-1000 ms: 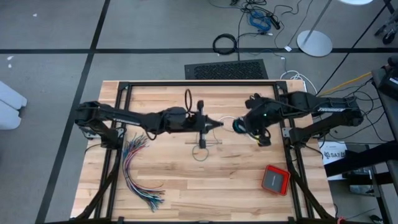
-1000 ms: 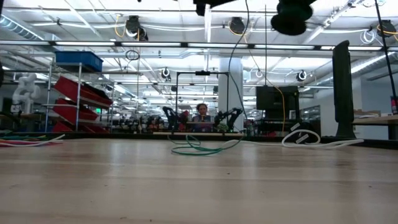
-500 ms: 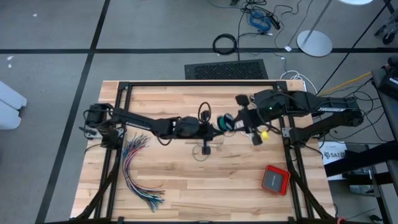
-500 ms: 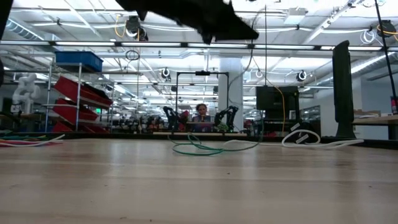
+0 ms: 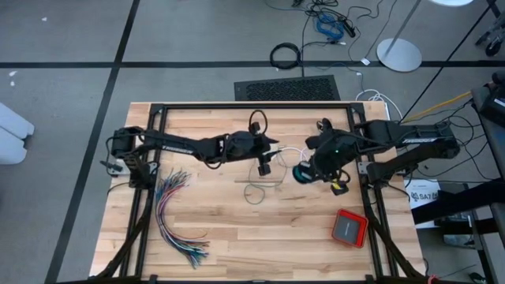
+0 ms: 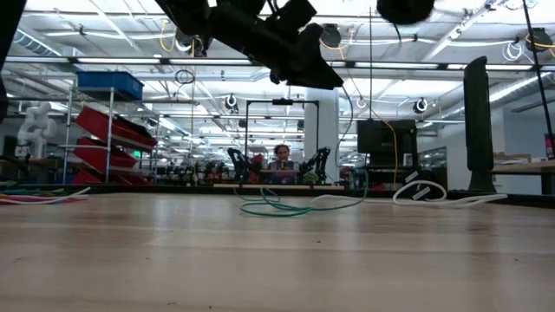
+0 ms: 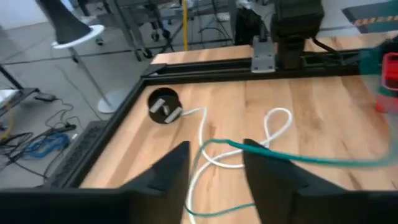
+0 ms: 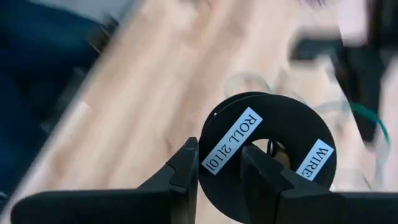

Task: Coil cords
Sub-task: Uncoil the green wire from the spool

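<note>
The right gripper (image 8: 219,175), clamped on a black spool (image 8: 268,157), is swinging back while the left gripper (image 7: 214,163), fingers apart, is letting the green cord (image 7: 292,157) go slack: winding continuing.

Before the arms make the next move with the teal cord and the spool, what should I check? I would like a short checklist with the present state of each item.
1. Right gripper has the black spool: ok, jaws shut on it.
2. Teal cord passes through the left gripper: ok, but jaws open, not clamping.
3. Teal cord free of the white cord: not ok, they cross in the left wrist view.
4. How much cord is wound on the spool: cannot tell.
5. Many-coloured wires away from both grippers: ok, they lie near the left side of the table.
</note>
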Available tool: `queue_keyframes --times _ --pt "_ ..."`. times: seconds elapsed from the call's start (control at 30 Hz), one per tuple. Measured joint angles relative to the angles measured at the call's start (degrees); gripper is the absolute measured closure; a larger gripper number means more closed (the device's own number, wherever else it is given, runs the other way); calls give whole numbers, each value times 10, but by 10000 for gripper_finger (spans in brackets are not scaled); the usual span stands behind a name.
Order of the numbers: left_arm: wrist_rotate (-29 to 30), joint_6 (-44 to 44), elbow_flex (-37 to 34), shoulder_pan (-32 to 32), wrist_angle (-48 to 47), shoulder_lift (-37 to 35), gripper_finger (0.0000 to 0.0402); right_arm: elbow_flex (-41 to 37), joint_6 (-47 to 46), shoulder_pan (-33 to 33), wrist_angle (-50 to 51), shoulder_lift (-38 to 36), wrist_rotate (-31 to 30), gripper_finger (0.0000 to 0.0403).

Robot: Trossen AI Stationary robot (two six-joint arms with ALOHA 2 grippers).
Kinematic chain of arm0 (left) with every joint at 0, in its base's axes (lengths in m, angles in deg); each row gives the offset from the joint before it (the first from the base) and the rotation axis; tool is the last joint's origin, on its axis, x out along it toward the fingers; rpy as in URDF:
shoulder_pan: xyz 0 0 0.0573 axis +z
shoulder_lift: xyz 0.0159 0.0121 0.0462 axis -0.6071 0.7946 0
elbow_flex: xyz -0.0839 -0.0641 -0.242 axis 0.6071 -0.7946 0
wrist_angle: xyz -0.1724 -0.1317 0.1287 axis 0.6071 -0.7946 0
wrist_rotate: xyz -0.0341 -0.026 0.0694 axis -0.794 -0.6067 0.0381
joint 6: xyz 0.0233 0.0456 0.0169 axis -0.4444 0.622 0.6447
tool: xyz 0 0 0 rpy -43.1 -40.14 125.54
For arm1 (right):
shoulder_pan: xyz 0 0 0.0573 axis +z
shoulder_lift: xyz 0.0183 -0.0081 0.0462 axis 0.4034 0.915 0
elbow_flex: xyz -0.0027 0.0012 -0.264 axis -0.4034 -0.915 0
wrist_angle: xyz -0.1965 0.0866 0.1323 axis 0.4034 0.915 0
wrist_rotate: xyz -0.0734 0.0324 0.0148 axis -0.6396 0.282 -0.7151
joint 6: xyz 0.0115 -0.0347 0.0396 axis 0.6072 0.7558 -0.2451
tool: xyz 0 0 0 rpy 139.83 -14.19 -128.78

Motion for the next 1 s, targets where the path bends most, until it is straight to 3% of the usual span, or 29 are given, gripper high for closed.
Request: queue_keyframes --times 0.13,0.27,0.4,0.53,0.73,0.8,0.87,0.93,1.0 --pt "11 -11 0 6 1 0 163 0 1 0 7 1 -27 325" --pt "-7 -21 0 6 1 0 124 0 20 0 -6 -1 -25 325" --pt "5 -18 0 5 -20 -2 117 0 34 0 -18 -1 -37 325" --pt "83 -10 0 9 -101 -19 117 0 37 -1 -16 -2 -53 325" --pt "78 -12 0 14 -134 -49 117 0 39 -1 -17 -2 -53 325" --pt "50 -13 2 13 -158 -57 117 0 42 -3 -18 -2 -53 325" --pt "-33 -27 3 15 -141 -59 117 0 44 -5 -25 -2 -52 325" --pt "-119 -36 3 14 -83 -55 117 0 54 -5 -47 -2 -45 325" --pt "-163 -45 4 3 -14 -45 117 0 62 -5 -69 -2 -23 325"
